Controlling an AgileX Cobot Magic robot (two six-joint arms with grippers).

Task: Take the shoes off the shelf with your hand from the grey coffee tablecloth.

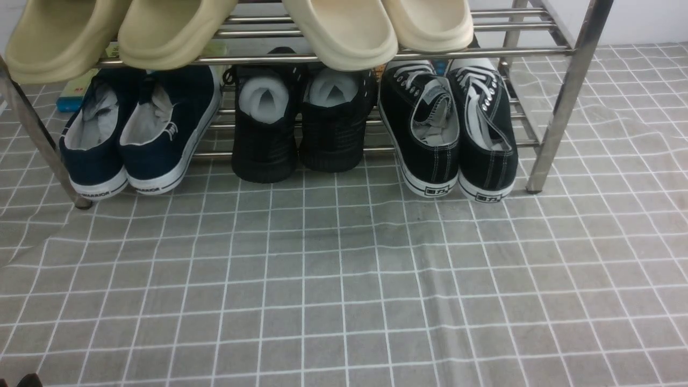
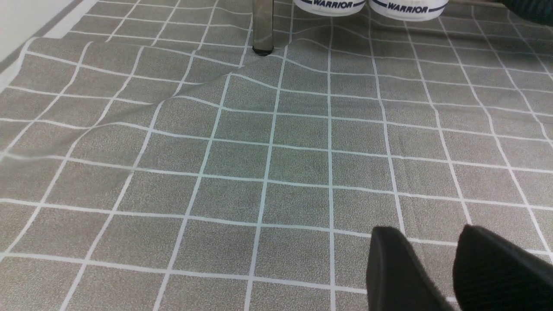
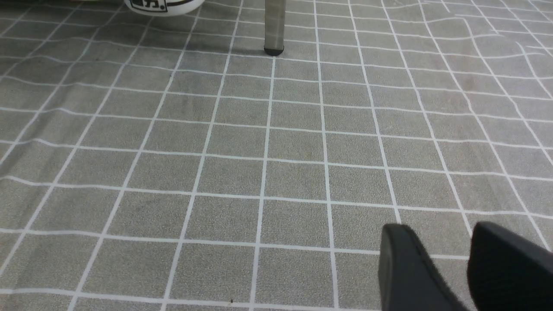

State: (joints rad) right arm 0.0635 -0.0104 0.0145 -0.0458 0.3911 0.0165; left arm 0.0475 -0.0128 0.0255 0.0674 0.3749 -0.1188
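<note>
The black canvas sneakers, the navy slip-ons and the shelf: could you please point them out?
Black canvas sneakers [image 1: 432, 158], front view, one shoe's heel.
Navy slip-ons [image 1: 155, 161], front view, one shoe's heel.
Shelf [image 1: 566, 97], front view, right front leg.

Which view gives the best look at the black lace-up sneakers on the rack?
The front view: both black sneakers show nearly whole, heels out, at the right end of the lower tier of the rack. The right wrist view catches only one white heel edge; the left wrist view shows none of them.

Plain white wall [image 1: 645, 21] at the back there, bright and bare, under soft, even indoor light.
</note>
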